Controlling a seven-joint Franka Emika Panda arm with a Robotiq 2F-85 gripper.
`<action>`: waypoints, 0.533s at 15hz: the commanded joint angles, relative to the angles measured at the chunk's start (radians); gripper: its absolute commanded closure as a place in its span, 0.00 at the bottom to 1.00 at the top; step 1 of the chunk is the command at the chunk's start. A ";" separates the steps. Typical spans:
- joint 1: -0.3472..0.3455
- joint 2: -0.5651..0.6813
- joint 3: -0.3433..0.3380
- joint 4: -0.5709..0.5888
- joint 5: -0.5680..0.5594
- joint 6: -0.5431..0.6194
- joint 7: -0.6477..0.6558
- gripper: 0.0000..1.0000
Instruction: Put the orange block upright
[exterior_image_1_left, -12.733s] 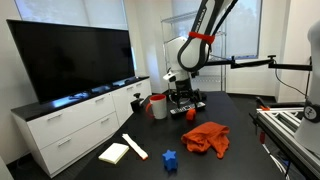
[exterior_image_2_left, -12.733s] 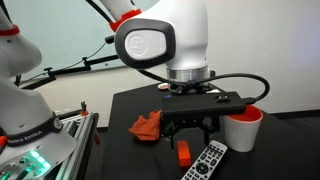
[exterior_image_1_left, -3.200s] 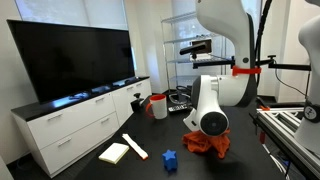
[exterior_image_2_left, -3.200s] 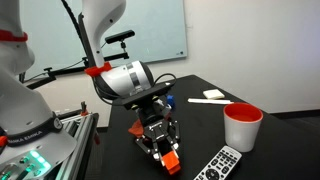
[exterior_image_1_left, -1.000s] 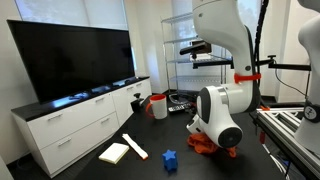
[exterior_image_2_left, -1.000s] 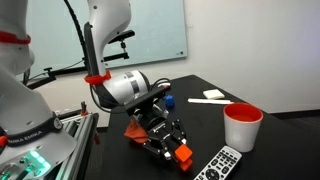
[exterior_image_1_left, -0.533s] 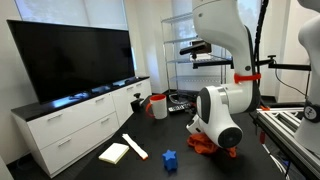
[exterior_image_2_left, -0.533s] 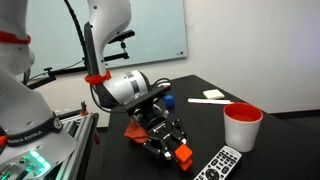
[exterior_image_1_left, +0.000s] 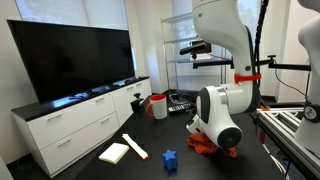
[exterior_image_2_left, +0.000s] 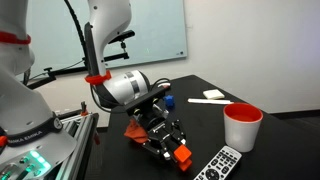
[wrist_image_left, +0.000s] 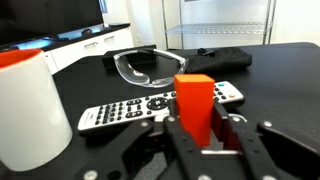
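The gripper (wrist_image_left: 210, 135) comes in from the bottom of the wrist view, jaws drawn in narrow and clamped on the orange block (wrist_image_left: 195, 100). There's a dark finger (wrist_image_left: 183, 142) on each side, pressed against its lower part. The block is a plain, bright orange bar with flat faces and square edges. It's taller than it is wide in this view, rising straight up out of the jaws. In an exterior view the gripper (exterior_image_2_left: 168, 146) tilts down low over the black table (exterior_image_2_left: 255, 100). There the block (exterior_image_2_left: 181, 155) shows as a small orange piece right at the fingertips. Does its lower end touch the tabletop? Can't tell, the fingers cover it. In the exterior view looking across the room, gripper and block are mostly hidden behind the arm's big white joint (exterior_image_1_left: 220, 120).

Moving outward, the remote control (wrist_image_left: 150, 105) lies flat just behind the block. A pair of clear safety glasses (wrist_image_left: 145, 65) sits beyond it, then a flat black object (wrist_image_left: 225, 58) too blurred to name. The red-and-white cup (wrist_image_left: 30, 110) fills the left edge of the wrist view, cut off by the frame. From outside it (exterior_image_2_left: 243, 125) stands upright near the remote control (exterior_image_2_left: 225, 163). An orange-red cloth (exterior_image_2_left: 135, 130) lies bunched behind the gripper, partly covered by it. Farther back on the table are a small blue block (exterior_image_2_left: 170, 100) and a flat white piece (exterior_image_2_left: 207, 97).
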 joint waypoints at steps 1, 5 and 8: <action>-0.015 0.004 0.016 0.009 0.025 -0.009 -0.001 0.91; -0.014 0.005 0.016 0.009 0.025 -0.011 0.003 0.91; -0.013 0.005 0.017 0.009 0.027 -0.012 0.004 0.39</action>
